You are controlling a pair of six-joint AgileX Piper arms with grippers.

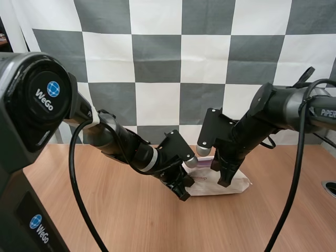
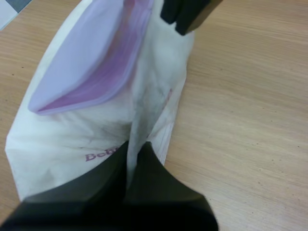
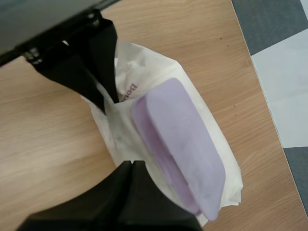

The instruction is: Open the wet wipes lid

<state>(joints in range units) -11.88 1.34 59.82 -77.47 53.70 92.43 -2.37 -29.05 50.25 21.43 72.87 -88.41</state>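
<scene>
**High view: both claws at the wipes pack**

The pack of wet wipes [image 1: 231,185] lies flat on the wooden surface [image 1: 126,220], a little right of centre, and both arms reach down to it. Your left claw [image 1: 181,192] is at the pack's left end. Your right claw [image 1: 224,178] is above its right part, just beside the lilac lid [image 1: 206,160].

In the left wrist view, your left claw is narrowed onto the white wrapper. A raised fold of film runs up between the two fingers [image 2: 154,168], so it is holding the pack by that fold, close to the printed lettering. The other claw hovers above the wrapper past the far end of the lid.

In the right wrist view, your right claw's fingers [image 3: 115,180] lie pressed together as one dark wedge, tips above the wrapper's edge next to the lid. No film is caught between them.

The lid is on top of the pack. A second, darker purple layer shows along its long edge.
</scene>
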